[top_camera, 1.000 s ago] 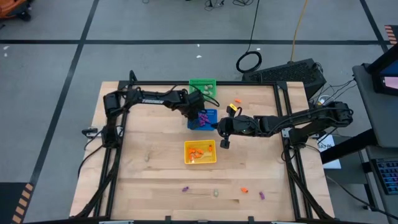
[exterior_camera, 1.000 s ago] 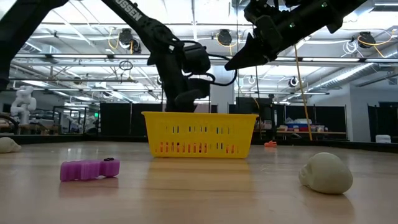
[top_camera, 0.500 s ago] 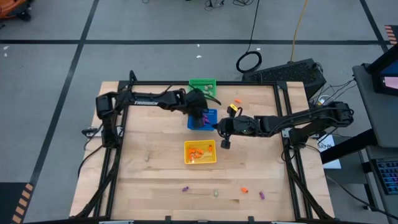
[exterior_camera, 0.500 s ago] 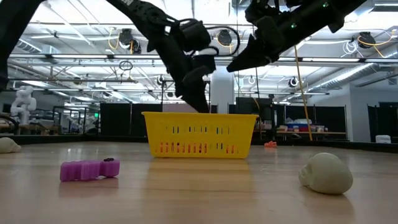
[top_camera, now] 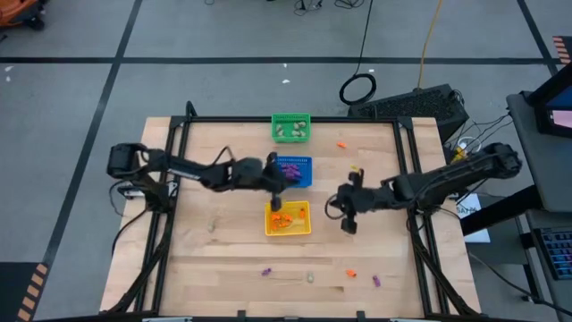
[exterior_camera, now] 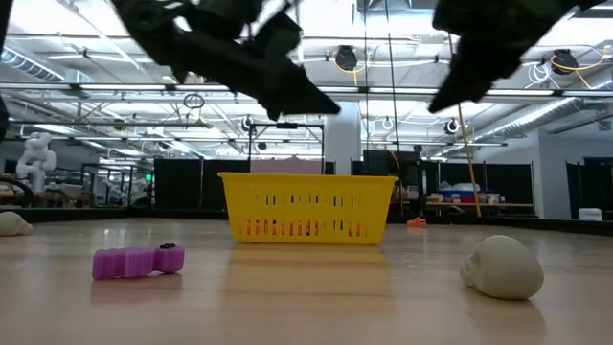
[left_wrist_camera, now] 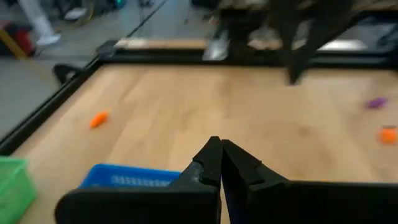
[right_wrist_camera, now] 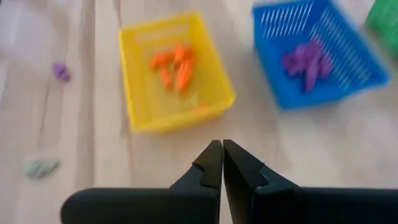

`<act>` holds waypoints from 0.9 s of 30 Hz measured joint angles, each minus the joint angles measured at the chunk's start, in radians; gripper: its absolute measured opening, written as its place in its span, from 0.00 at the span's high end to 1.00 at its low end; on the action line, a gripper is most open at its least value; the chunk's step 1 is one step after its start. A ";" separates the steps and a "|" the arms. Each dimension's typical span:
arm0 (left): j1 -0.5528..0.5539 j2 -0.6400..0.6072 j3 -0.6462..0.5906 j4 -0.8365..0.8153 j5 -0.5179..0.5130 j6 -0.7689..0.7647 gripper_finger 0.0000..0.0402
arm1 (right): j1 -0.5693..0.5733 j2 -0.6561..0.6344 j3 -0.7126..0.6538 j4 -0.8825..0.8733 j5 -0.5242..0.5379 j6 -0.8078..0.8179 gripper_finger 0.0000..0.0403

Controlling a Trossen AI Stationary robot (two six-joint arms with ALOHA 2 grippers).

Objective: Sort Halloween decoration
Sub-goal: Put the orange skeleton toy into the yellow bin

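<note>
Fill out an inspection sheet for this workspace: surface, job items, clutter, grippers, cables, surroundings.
Surface: wooden table, black frame around it.
Job items: orange trinkets in the yellow basket, purple ones in the blue basket, pale ones in the green basket. Loose on the table: a purple trinket, a pale skull, an orange trinket, another purple piece, an orange one near the far edge.
Clutter: nothing seen.
Grippers: left gripper shut, empty, over the yellow basket; right gripper shut, empty, right of that basket.
Cables: a coiled cable on the floor beyond the table.
Surroundings: grey floor with black tape lines.
</note>
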 joint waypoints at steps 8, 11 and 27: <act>-0.125 -0.120 -0.175 0.201 -0.077 0.020 0.98 | 0.188 0.001 0.000 -0.129 -0.002 0.351 1.00; -0.154 -0.123 -0.234 0.292 -0.119 0.028 0.98 | 0.239 0.028 0.014 -0.159 -0.003 0.442 1.00; -0.166 -0.122 -0.412 0.540 -0.119 0.027 0.97 | 0.386 0.502 0.463 -0.583 -0.252 0.673 0.81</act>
